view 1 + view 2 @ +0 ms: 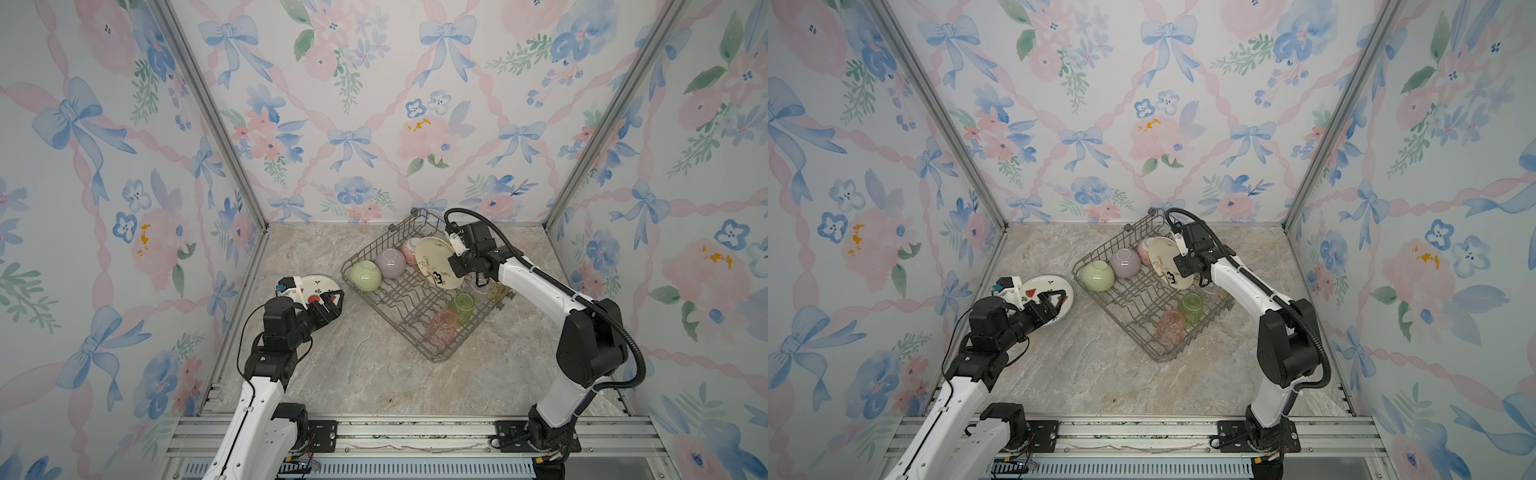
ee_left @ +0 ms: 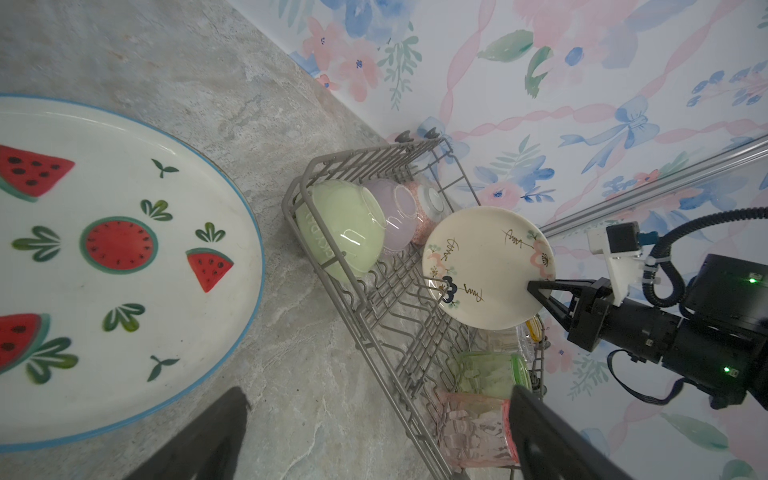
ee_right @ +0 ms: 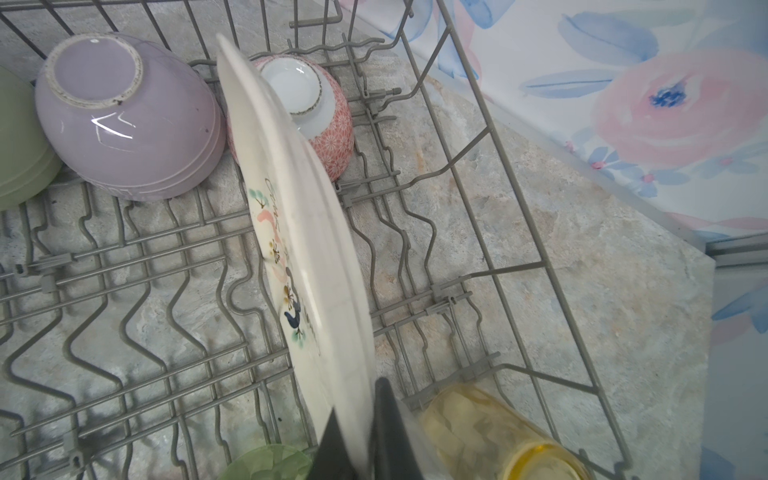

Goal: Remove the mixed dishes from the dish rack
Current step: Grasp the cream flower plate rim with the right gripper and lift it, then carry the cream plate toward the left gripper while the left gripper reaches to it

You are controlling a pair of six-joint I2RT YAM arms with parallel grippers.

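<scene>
1. Right wrist view: right gripper is pinched tight on the rim of the cream floral plate, thin edge grip only. The plate stands on edge, tilted, inside the dish rack.
2. Risk: the plate pivots or slips in that narrow pinch, since its whole weight hangs from one rim point.
3. Risk: the plate's lower rim catches a tine on the way up and drags the rack. Can't tell if the rim is clear of the wires yet.
4. Risk: the pink bowl sits right behind the plate and the yellow tumbler just beside the fingers. A sideways swing would knock either one.
5. Right arm, top view: rises from its base at lower right, forearm stretched toward frame centre-right, wrist over the rack's right side, gripper pointing left.
6. Left arm: folded at lower left. Left gripper is spread wide and holds nothing, held well up near the fruit-print plate, which lies flat on the table left of the rack.
7. Left in the rack: green bowl and lilac bowl along the upper-left wall, green tumbler and pink tumbler toward the lower corner.
</scene>
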